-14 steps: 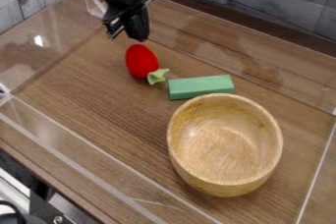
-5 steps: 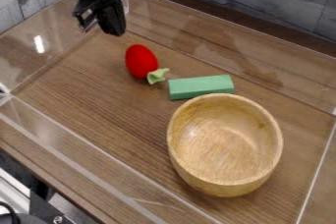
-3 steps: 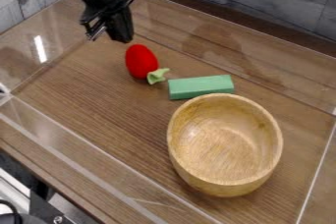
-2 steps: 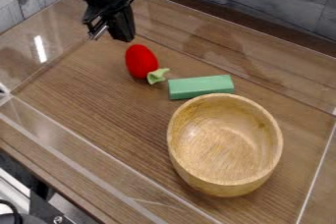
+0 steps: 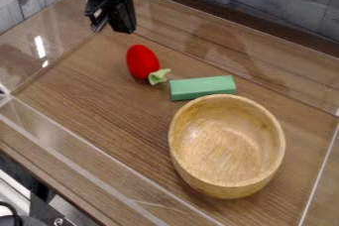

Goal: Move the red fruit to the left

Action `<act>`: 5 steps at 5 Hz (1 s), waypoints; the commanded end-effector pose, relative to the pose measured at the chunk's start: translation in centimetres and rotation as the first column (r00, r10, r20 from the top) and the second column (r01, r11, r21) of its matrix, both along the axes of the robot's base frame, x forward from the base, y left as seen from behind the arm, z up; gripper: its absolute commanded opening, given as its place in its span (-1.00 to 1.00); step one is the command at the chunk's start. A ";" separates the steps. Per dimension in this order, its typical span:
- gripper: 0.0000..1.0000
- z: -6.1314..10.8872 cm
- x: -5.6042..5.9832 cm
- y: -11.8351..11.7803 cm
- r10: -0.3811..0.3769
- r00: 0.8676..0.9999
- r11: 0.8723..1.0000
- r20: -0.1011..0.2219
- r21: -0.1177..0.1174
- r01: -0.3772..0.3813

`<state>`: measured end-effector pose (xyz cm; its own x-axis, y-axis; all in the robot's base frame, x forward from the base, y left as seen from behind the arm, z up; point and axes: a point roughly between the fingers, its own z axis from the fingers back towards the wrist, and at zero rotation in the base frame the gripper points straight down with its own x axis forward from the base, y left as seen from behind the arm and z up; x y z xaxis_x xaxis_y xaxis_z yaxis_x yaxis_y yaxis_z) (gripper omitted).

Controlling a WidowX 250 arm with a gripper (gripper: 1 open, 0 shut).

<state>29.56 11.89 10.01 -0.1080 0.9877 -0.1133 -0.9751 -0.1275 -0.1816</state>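
gripper (image 5: 117, 29) slightly higher, strawberry (image 5: 142, 60) unmoved

One red fruit (image 5: 142, 60), one flat green block (image 5: 203, 86), one wooden bowl (image 5: 227, 147) and one robot hand (image 5: 117, 24), all over a single wooden worktop (image 5: 93, 111)

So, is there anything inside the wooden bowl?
The wooden bowl looks empty: only its bare wood floor and far wall show. The near rim hides a small strip of the inside, so that part cannot be checked.
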 end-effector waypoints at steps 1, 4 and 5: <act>-1.00 1.8 0.9 0.7 0.065 0.995 0.997 0.070 0.029 -0.067; -1.00 -0.5 1.8 -0.6 0.095 0.993 0.995 0.064 0.032 -0.097; -1.00 1.5 2.3 1.4 0.125 0.990 0.992 0.070 0.021 -0.127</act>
<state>31.05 13.09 9.88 -0.2348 0.9659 -0.1086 -0.9466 -0.2527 -0.2003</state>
